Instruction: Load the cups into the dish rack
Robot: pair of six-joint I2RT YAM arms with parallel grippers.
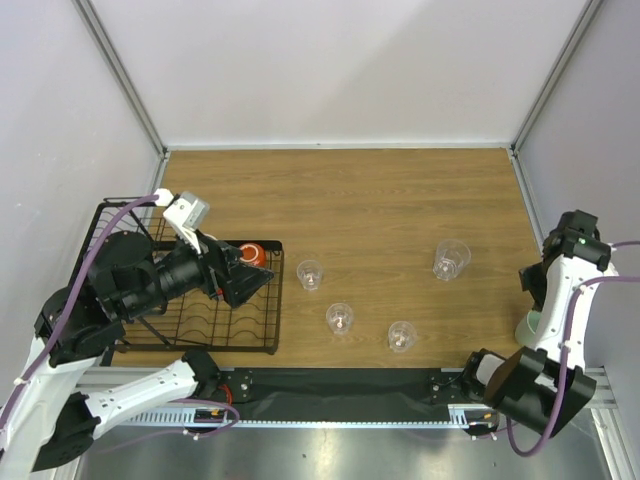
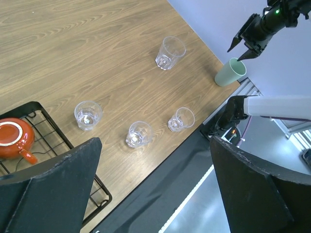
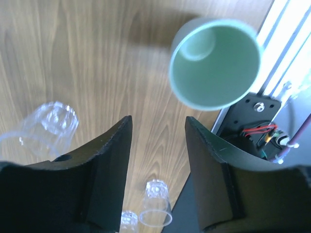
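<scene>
The black wire dish rack stands at the left, and its corner shows in the left wrist view. An orange-red cup sits upside down in it. My left gripper hovers over the rack's right end, open and empty. Several clear tumblers stand on the wood table. A mint-green cup stands at the right front edge. My right gripper is open and empty just above and beside it. No dark mug is in view.
The table's front edge with a black strip and metal rail runs just before the tumblers. Grey walls close the back and both sides. The right wrist view shows three tumblers beyond the fingers.
</scene>
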